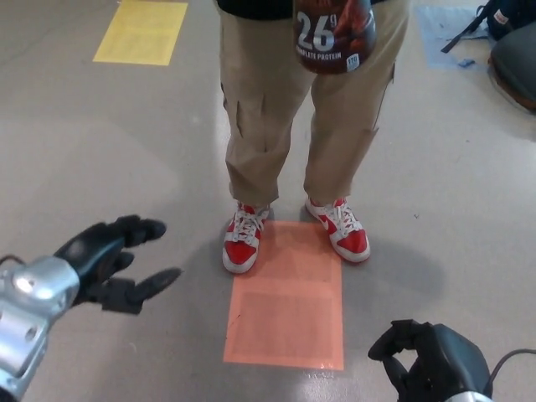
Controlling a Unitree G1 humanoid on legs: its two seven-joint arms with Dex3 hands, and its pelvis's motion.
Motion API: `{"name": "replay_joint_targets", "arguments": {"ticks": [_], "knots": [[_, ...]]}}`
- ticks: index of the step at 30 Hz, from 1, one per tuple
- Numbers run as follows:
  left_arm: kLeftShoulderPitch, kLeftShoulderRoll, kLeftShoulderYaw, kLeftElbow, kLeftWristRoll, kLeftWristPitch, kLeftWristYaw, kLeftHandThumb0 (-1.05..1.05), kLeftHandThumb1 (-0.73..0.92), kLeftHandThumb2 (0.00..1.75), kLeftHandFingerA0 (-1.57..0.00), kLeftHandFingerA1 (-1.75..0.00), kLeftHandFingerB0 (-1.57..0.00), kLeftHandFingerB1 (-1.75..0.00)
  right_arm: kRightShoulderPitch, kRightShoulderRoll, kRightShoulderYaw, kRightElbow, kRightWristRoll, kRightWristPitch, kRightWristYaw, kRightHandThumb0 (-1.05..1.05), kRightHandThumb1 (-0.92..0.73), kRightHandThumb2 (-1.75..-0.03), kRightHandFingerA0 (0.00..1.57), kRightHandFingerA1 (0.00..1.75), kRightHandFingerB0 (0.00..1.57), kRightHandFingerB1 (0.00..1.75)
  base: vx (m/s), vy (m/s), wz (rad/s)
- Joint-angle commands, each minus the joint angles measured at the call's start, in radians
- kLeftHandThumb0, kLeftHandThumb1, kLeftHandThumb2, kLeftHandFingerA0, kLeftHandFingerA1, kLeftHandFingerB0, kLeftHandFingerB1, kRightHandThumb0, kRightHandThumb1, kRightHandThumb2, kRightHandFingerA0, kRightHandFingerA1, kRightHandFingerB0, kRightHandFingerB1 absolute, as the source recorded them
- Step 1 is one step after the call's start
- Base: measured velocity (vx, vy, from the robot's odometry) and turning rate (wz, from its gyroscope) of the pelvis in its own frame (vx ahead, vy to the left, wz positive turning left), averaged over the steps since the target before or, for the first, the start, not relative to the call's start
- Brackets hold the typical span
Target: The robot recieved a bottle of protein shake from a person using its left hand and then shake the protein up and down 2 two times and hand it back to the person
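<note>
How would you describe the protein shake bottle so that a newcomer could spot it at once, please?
Find the person in tan trousers and red-and-white shoes, standing at the orange floor mat. The bottle is at the picture's top edge, before their waist. It is dark brown with a large white "26" and "COMPLETE PROTEIN".

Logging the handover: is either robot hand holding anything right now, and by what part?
Neither. The left hand is open and empty. The right hand has curled fingers with nothing in them. The bottle is up by the person; its grip is out of frame.
</note>
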Motion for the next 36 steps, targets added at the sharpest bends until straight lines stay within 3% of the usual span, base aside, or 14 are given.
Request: {"name": "replay_joint_targets", "arguments": {"ticks": [1, 4, 5, 6, 7, 9, 21, 24, 26, 27, 28, 33, 35, 36], "knots": [[0.088, -0.010, -0.028, 0.386, 0.232, -0.659, 0.366, -0.65, 0.43, 0.71, -0.26, -0.42, -0.08, -0.32, -0.081, -0.020, -0.017, 0.002, 0.014, 0.033, 0.013, -0.44, -0.55, -1.10, 0.94, 1.04, 0.96, 0.74, 0.00, 0.000, 0.00], [0.065, -0.016, -0.052, 0.468, 0.256, -0.694, 0.421, -0.63, 0.42, 0.70, -0.26, -0.43, -0.08, -0.31, -0.094, -0.021, -0.030, 0.002, 0.028, 0.033, 0.023, -0.44, -0.51, -1.12, 0.94, 0.96, 0.96, 0.75, 0.00, 0.000, 0.00], [0.062, -0.019, -0.053, 0.491, 0.253, -0.703, 0.421, -0.56, 0.48, 0.54, -0.31, -0.35, -0.10, -0.26, -0.096, -0.022, -0.029, 0.003, 0.027, 0.036, 0.024, -0.44, -0.51, -1.13, 0.92, 0.99, 0.96, 0.75, 0.00, 0.000, 0.00], [0.059, -0.022, -0.054, 0.514, 0.248, -0.711, 0.417, -0.56, 0.48, 0.54, -0.31, -0.35, -0.10, -0.26, -0.099, -0.023, -0.028, 0.003, 0.026, 0.040, 0.026, -0.44, -0.51, -1.13, 0.92, 0.99, 0.96, 0.75, 0.00, 0.000, 0.00], [0.056, -0.027, -0.051, 0.529, 0.241, -0.715, 0.413, -0.61, 0.41, 0.69, -0.26, -0.42, -0.08, -0.29, -0.101, -0.024, -0.031, 0.003, 0.029, 0.040, 0.030, -0.45, -0.52, -1.12, 0.93, 0.97, 0.96, 0.75, 0.00, 0.000, 0.00], [0.057, -0.032, -0.059, 0.562, 0.249, -0.725, 0.437, -0.61, 0.41, 0.69, -0.27, -0.43, -0.08, -0.31, -0.102, -0.025, -0.029, 0.004, 0.026, 0.037, 0.026, -0.46, -0.51, -1.14, 0.97, 1.04, 0.93, 0.81, 0.00, 0.000, 0.00], [-0.011, -0.073, -0.096, 0.706, 0.271, -0.773, 0.487, -0.62, 0.43, 0.74, -0.26, -0.44, -0.05, -0.29, -0.121, -0.027, -0.035, 0.009, 0.026, 0.056, 0.024, -0.47, -0.50, -1.17, 0.98, 1.04, 0.95, 0.83, 0.00, 0.000, 0.00], [-0.036, -0.074, -0.117, 0.738, 0.293, -0.771, 0.509, -0.64, 0.46, 0.78, -0.25, -0.45, -0.03, -0.28, -0.136, -0.019, -0.056, 0.009, 0.048, 0.069, 0.033, -0.45, -0.50, -1.20, 0.96, 1.18, 0.99, 0.80, 0.00, 0.000, 0.00], [-0.052, -0.073, -0.137, 0.751, 0.318, -0.765, 0.540, -0.67, 0.47, 0.79, -0.26, -0.44, -0.03, -0.27, -0.147, -0.018, -0.062, 0.008, 0.050, 0.076, 0.030, -0.43, -0.53, -1.19, 1.02, 1.11, 0.95, 0.88, 0.00, 0.000, 0.00], [-0.057, -0.072, -0.151, 0.756, 0.334, -0.770, 0.559, -0.66, 0.48, 0.80, -0.27, -0.45, -0.03, -0.27, -0.153, -0.016, -0.071, 0.009, 0.058, 0.087, 0.039, -0.41, -0.52, -1.19, 0.97, 1.06, 0.93, 0.87, 0.00, 0.000, 0.00], [-0.062, -0.071, -0.162, 0.763, 0.346, -0.773, 0.571, -0.67, 0.50, 0.81, -0.26, -0.45, -0.03, -0.25, -0.157, -0.015, -0.079, 0.009, 0.064, 0.094, 0.046, -0.40, -0.47, -1.23, 0.89, 1.15, 0.96, 0.79, 0.00, 0.000, 0.00], [-0.067, -0.068, -0.187, 0.799, 0.369, -0.817, 0.608, -0.66, 0.51, 0.82, -0.27, -0.45, -0.03, -0.27, -0.161, -0.015, -0.083, 0.010, 0.053, 0.092, 0.040, -0.39, -0.43, -1.21, 0.92, 1.10, 0.98, 0.75, 0.00, 0.000, 0.00], [-0.062, -0.068, -0.194, 0.805, 0.378, -0.831, 0.620, -0.65, 0.51, 0.82, -0.26, -0.45, -0.03, -0.27, -0.158, -0.015, -0.086, 0.010, 0.055, 0.096, 0.054, -0.40, -0.44, -1.21, 0.85, 1.15, 0.95, 0.73, 0.00, 0.000, 0.00], [-0.050, -0.070, -0.199, 0.809, 0.383, -0.838, 0.633, -0.61, 0.62, 0.60, -0.34, -0.34, -0.11, -0.22, -0.151, -0.014, -0.084, 0.010, 0.053, 0.100, 0.061, -0.39, -0.43, -1.22, 0.83, 1.18, 0.94, 0.73, 0.00, 0.000, 0.00]]}}
